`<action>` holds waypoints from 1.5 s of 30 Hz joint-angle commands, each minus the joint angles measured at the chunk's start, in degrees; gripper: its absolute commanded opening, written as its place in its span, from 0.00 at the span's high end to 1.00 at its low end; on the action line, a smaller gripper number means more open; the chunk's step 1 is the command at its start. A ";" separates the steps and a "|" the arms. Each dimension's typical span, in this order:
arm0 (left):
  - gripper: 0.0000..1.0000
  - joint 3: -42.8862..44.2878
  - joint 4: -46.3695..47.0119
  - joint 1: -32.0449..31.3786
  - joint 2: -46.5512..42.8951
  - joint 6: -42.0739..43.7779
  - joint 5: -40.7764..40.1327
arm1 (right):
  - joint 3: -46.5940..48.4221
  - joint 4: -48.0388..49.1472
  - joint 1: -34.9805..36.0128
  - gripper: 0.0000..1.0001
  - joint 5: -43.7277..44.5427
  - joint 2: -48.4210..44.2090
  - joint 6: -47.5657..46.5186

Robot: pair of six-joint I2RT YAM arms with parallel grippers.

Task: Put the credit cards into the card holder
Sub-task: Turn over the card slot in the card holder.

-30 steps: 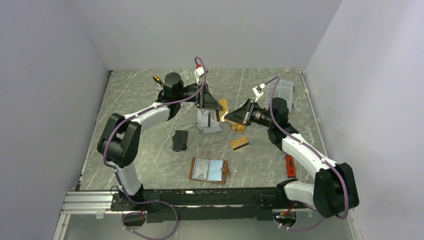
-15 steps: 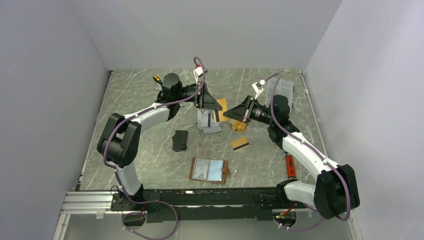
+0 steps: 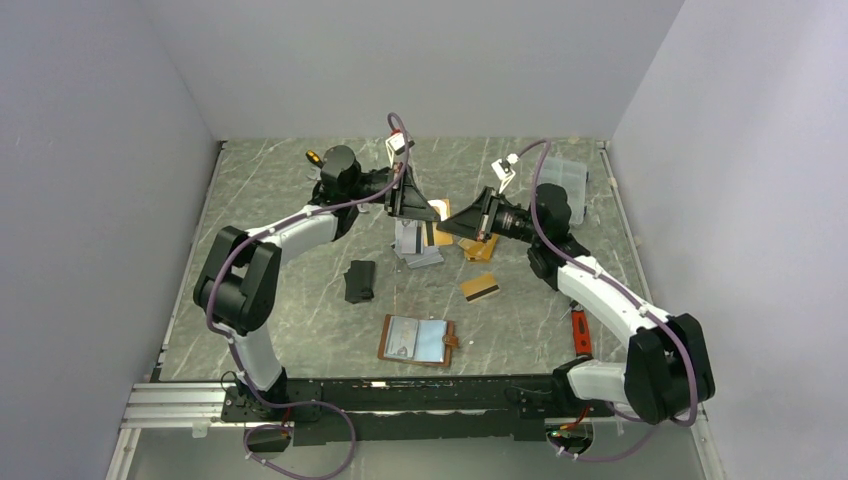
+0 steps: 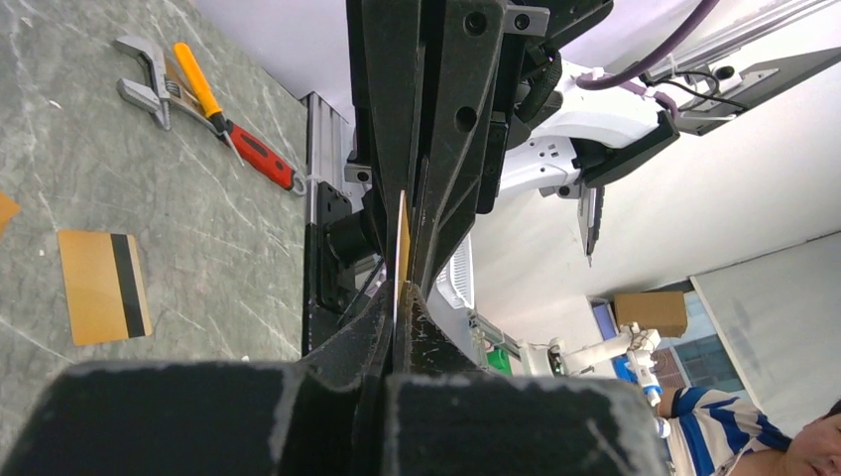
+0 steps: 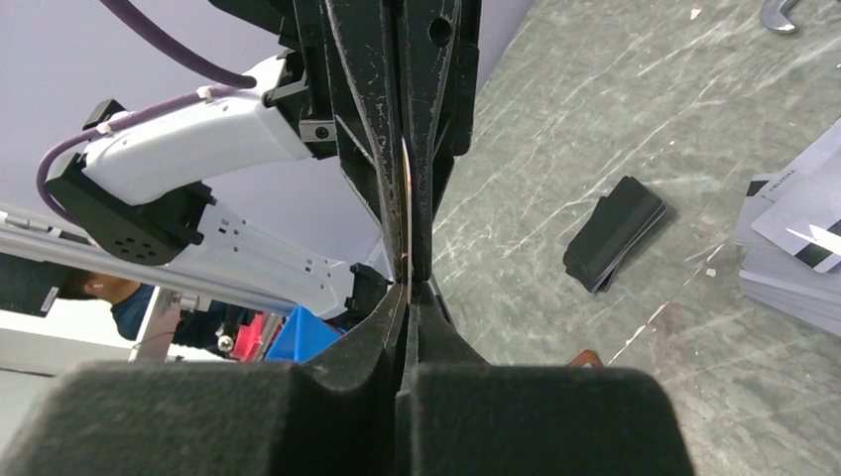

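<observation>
One gold credit card (image 3: 438, 210) hangs above the table, seen edge-on in both wrist views (image 4: 401, 243) (image 5: 408, 213). My left gripper (image 3: 431, 212) (image 4: 400, 293) is shut on one end of it. My right gripper (image 3: 446, 227) (image 5: 409, 283) faces the left one tip to tip and is shut on the other end. Another gold card with a dark stripe (image 3: 479, 288) (image 4: 103, 286) lies flat. A pile of silver cards (image 3: 415, 247) (image 5: 793, 238) sits below the grippers. The brown card holder (image 3: 418, 340) lies open near the front edge.
A stack of black cards (image 3: 359, 281) (image 5: 615, 233) lies left of the silver pile. More gold cards (image 3: 478, 250) lie under the right arm. A clear plastic box (image 3: 563, 180) stands at the back right. A wrench (image 4: 144, 84) and a screwdriver (image 4: 233, 134) lie by the right edge.
My left gripper has shut on the gold card. The right gripper has moved left and up to meet it, so both grippers now pinch the same card.
</observation>
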 commanded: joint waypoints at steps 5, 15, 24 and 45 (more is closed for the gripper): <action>0.95 1.92 7.35 -0.99 -1.71 -4.26 1.11 | -1.23 -4.85 -1.75 1.00 2.25 -9.16 -3.61; 0.84 1.85 -5.37 -0.17 -8.00 5.97 1.43 | -1.65 -16.80 -4.42 1.00 3.48 -14.73 -8.68; 0.75 3.98 -14.20 2.75 -10.25 13.49 3.03 | -4.54 -25.81 -4.26 1.00 5.54 -18.64 -11.87; 0.81 -9.46 -87.19 -12.70 -13.06 104.27 -39.50 | -16.46 -40.86 21.45 1.00 23.75 -10.85 -5.54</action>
